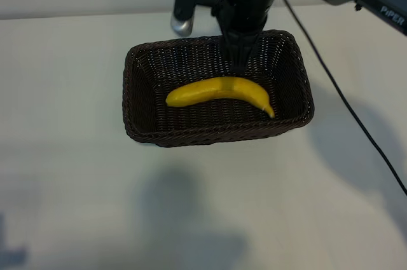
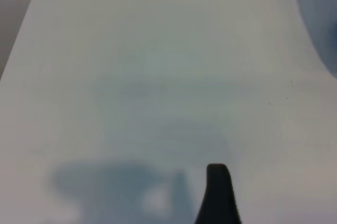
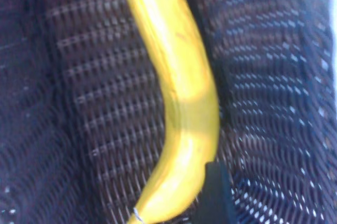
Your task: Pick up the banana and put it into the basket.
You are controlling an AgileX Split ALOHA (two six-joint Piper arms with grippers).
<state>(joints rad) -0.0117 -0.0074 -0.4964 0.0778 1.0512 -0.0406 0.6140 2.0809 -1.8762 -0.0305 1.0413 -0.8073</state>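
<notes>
The left gripper (image 2: 217,195) is being shown only in the left wrist view, where 1 dark fingertip is jutting over the bare white table (image 2: 158,76); the second finger is being cut off by the frame, so the spread of its jaws cannot be told from that picture, though they are being held wide apart by the recorded reading. Nothing is being gripped there, and neither task object is being shown in that view.

In the exterior view, the basket (image 1: 133,92) is being seen whole on the table, with its braided rim and sloping woven sides. The banana (image 1: 219,92) is lying flat on the basket floor, stretched across the middle, with its blunt end toward the left wall and its pale pointed tip toward the right wall.

The right gripper (image 1: 240,60) is being held above the basket's far side, pointing steeply down at the banana's middle. Its fingers are being seen as 1 dark shape from outside, so the gap cannot be judged there.

The right wrist view is giving what the exterior view is hiding: the banana is being seen close up on the weave, free of any clamp, with only 1 dark fingertip (image 3: 217,192) showing beside it, so the jaws are being read as parted and empty
</notes>
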